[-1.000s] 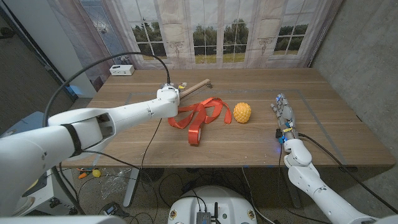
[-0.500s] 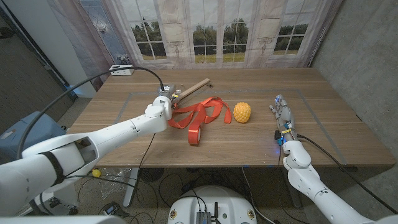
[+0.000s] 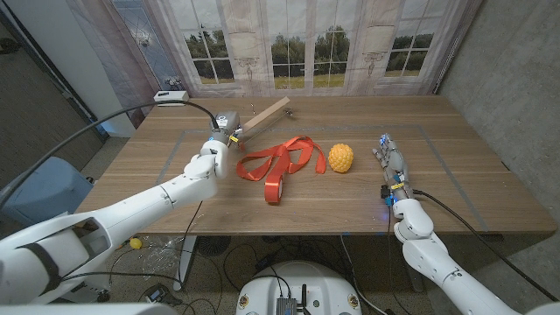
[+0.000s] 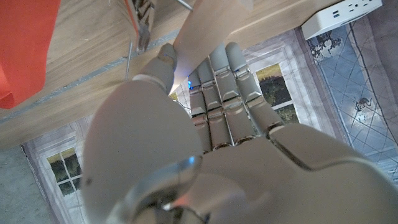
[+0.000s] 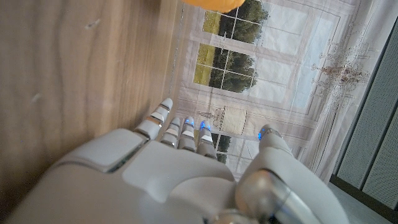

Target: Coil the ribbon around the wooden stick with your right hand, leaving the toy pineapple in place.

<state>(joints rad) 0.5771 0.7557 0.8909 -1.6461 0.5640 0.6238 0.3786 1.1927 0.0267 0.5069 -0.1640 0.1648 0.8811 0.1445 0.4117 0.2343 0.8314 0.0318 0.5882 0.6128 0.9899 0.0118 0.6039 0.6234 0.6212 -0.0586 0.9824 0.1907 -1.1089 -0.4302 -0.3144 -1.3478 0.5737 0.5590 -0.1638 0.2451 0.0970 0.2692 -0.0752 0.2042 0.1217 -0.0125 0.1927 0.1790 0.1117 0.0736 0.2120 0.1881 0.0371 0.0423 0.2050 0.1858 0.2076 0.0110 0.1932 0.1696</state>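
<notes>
Writing: none was legible.
Stick (image 3: 264,116): gripped by left hand (image 3: 224,131), apparently lifted.
Ribbon (image 3: 278,163): lay between hands.
Right hand (image 3: 391,163): fingers apart, holding nothing.

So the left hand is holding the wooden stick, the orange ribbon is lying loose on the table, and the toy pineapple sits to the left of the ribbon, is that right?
Not quite. In the head view the toy pineapple sits to the right of the ribbon, between it and the right hand. The rest holds: the left hand grips the wooden stick, and the ribbon lies loose on the table.

Robot lab: wooden table (image 3: 472,188), printed window backdrop (image 3: 306,44), loose cables (image 3: 236,258), power strip (image 3: 171,96).
</notes>
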